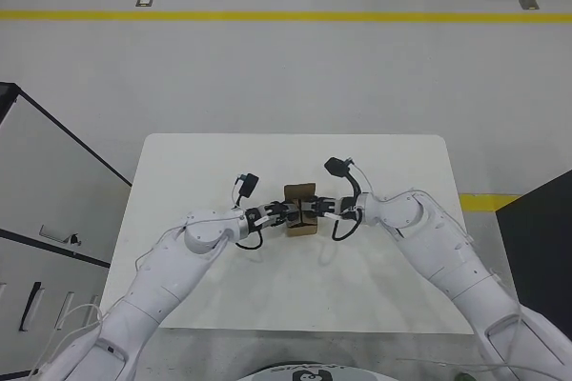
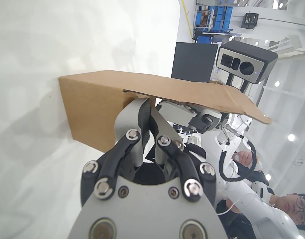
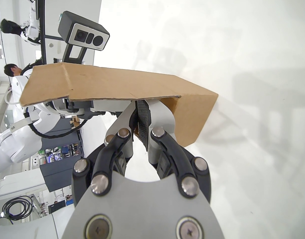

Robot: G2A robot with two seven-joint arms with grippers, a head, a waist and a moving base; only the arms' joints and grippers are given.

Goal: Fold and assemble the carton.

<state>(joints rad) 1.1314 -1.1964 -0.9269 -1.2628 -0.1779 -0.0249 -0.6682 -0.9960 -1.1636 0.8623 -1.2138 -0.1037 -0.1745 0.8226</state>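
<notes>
One brown carton (image 1: 300, 211) sits near the middle of the white table (image 1: 391, 295), the left gripper (image 2: 145, 105) at one end and the right gripper (image 3: 140, 105) at the other; each pinches, fingers pressed together, what seems an end flap.

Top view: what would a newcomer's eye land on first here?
The brown carton stands at the middle of the white table, gripped from opposite sides by the left tool and the right tool. In the wrist views, each tool is shut on the carton's edge. Above them, a flap juts out unfolded.
</notes>
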